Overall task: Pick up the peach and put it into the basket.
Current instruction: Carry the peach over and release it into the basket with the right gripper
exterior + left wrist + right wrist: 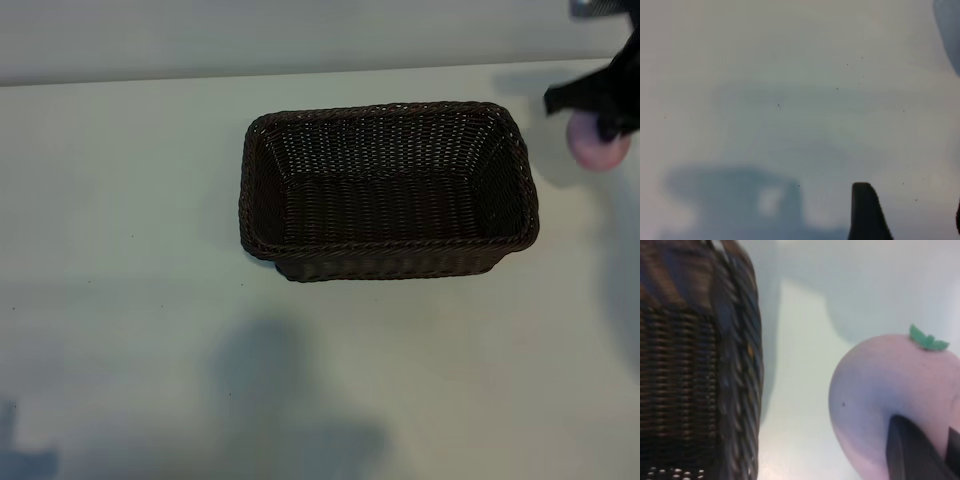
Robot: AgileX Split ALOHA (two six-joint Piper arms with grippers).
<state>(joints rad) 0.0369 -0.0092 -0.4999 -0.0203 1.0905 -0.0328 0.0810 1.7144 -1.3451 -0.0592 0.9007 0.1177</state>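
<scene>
A: The right gripper (605, 120) holds the peach (598, 148) up off the table, fingers drawn in against the fruit, at the far right of the table just past the basket's right end. From the right wrist view one dark finger (912, 450) lies pressed on the peach's pale skin, low on its side, the green leaf (928, 340) above it.

B: Is that grip sound?

A: I'd doubt it. The finger sits off toward one edge of a round, smooth fruit. If the hold is off-centre, the peach could squirt out sideways and roll off the table's right side, which is close by.

B: And on the way over?

A: The basket (388, 190) has a raised braided rim (737, 365) just beside the peach. Carry too low and the fruit or finger clips that rim, which could knock it loose or shove the basket. Otherwise nothing lies between them.

B: The other arm?

A: The left gripper (912, 215) hangs spread apart over bare table (790, 75), holding nothing, well away from the basket
</scene>
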